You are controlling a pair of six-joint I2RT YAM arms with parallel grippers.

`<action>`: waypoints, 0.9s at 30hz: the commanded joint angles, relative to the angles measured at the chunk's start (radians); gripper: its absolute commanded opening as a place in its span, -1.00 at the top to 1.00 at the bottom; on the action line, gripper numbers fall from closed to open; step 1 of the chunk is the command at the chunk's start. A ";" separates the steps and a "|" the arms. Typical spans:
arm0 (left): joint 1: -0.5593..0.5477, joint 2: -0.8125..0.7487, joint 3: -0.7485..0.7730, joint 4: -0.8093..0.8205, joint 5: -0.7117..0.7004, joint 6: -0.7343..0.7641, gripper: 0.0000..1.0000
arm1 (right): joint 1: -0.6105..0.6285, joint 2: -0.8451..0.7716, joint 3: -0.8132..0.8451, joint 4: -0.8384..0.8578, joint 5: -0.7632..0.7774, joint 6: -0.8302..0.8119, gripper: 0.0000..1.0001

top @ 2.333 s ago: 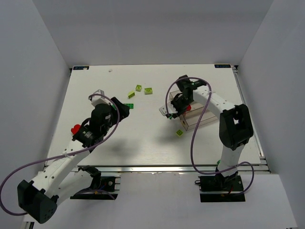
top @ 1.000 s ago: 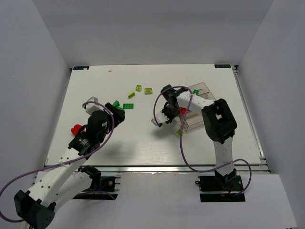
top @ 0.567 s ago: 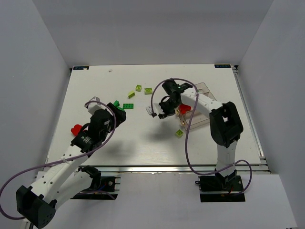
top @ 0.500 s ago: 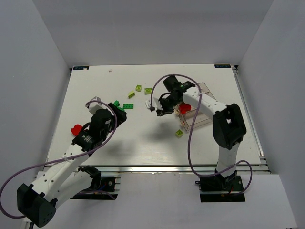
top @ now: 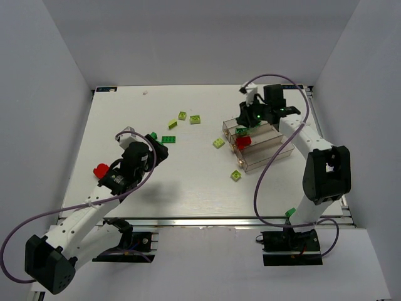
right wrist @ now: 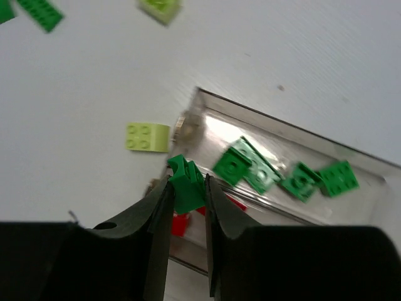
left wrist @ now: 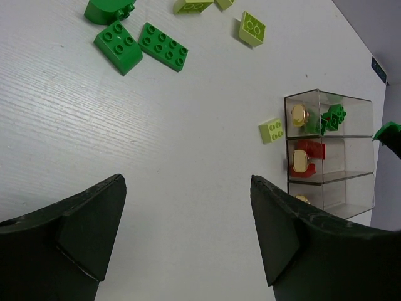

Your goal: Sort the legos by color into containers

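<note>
My right gripper [top: 249, 118] is shut on a dark green brick [right wrist: 186, 183] and holds it above the far bin of the clear stepped tray [top: 270, 152]. In the right wrist view that bin [right wrist: 283, 126] holds several dark green bricks [right wrist: 250, 167]. A red brick [top: 243, 142] lies in the middle bin. My left gripper [top: 156, 148] is open and empty, above bare table [left wrist: 186, 182]. Dark green bricks [left wrist: 118, 46] and a green plate [left wrist: 163, 46] lie ahead of it. Lime bricks [top: 195, 119] lie at the back; one [top: 218, 143] is left of the tray.
Another lime brick [top: 235, 175] lies in front of the tray. A red brick [top: 99, 170] sits beside the left arm. White walls close in the table on three sides.
My right gripper has swung from left of the tray to above its far bin, carrying the green brick. The left arm has barely shifted.
</note>
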 commanded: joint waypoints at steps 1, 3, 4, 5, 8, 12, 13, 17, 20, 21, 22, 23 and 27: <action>0.008 0.005 -0.009 0.031 0.017 -0.005 -0.80 | -0.068 0.027 0.020 0.072 0.082 0.184 1.00; 0.010 0.014 -0.007 0.037 0.022 -0.004 -0.80 | -0.084 0.045 0.038 0.068 0.120 0.192 1.00; 0.011 0.018 -0.007 0.037 0.023 -0.002 -0.80 | -0.092 0.071 0.048 0.060 0.120 0.190 1.00; 0.013 0.021 -0.005 0.040 0.026 -0.004 -0.80 | -0.095 0.085 0.058 0.057 0.130 0.198 1.00; 0.016 0.031 -0.001 0.040 0.032 -0.002 -0.80 | -0.111 0.136 0.098 0.055 0.156 0.212 1.00; 0.019 0.033 -0.004 0.035 0.032 -0.005 -0.80 | -0.123 0.188 0.146 0.063 0.170 0.193 0.89; 0.019 0.033 -0.007 0.035 0.034 -0.007 -0.80 | -0.124 0.206 0.156 0.063 0.170 0.190 0.88; 0.022 0.028 -0.016 0.037 0.035 -0.017 -0.80 | -0.127 0.245 0.195 0.054 0.171 0.176 0.73; 0.025 0.030 -0.018 0.037 0.034 -0.017 -0.80 | -0.126 0.265 0.206 0.046 0.171 0.167 0.62; 0.027 0.031 -0.016 0.037 0.034 -0.016 -0.80 | -0.127 0.268 0.207 0.043 0.170 0.167 0.59; 0.028 0.033 -0.016 0.037 0.035 -0.017 -0.80 | -0.127 0.275 0.207 0.043 0.171 0.164 0.58; 0.028 0.034 -0.015 0.037 0.034 -0.017 -0.80 | -0.127 0.278 0.206 0.043 0.171 0.164 0.55; 0.034 0.047 -0.009 0.038 0.042 -0.014 -0.80 | -0.127 0.291 0.207 0.040 0.168 0.161 0.45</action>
